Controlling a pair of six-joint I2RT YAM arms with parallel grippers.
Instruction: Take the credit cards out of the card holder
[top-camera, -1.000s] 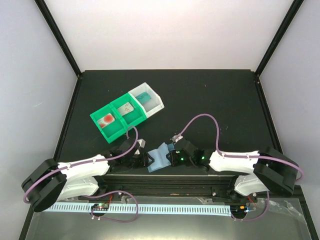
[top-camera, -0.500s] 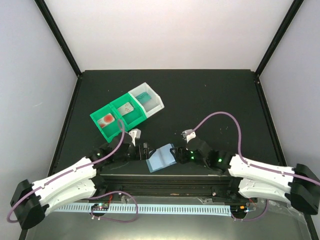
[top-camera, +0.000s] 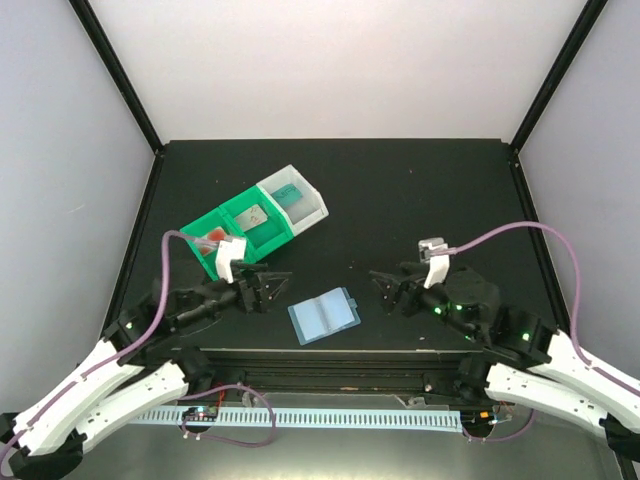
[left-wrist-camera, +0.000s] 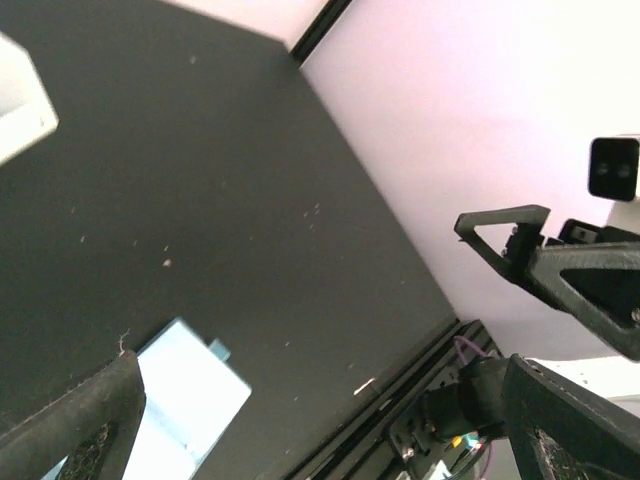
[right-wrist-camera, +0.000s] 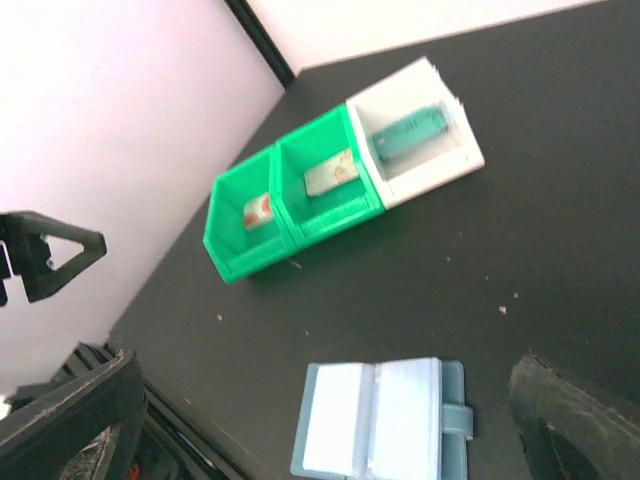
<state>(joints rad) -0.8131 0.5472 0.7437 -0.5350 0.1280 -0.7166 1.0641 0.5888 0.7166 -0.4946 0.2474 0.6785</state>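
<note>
The slate-blue card holder (top-camera: 323, 316) lies open and flat on the black table near its front edge, pale sleeves up. It also shows in the right wrist view, card holder (right-wrist-camera: 385, 418), and the left wrist view, card holder (left-wrist-camera: 185, 400). Whether a card sits in the sleeves I cannot tell. A teal credit card (top-camera: 290, 194) lies in the white tray (top-camera: 312, 207), and a pale card (top-camera: 257, 215) in the middle green tray. My left gripper (top-camera: 275, 285) hangs open left of the holder. My right gripper (top-camera: 385, 285) hangs open to its right. Neither touches it.
Two joined green trays (top-camera: 228, 258) and the white tray stand in a diagonal row behind the holder, left of centre. The left green tray holds a red-and-white card (top-camera: 213, 238). The table's front rail (top-camera: 330, 355) runs just below the holder.
Both grippers opened, let go of the card holder and drew back, left arm to the left, right arm to the right. The holder now lies flat and open.
</note>
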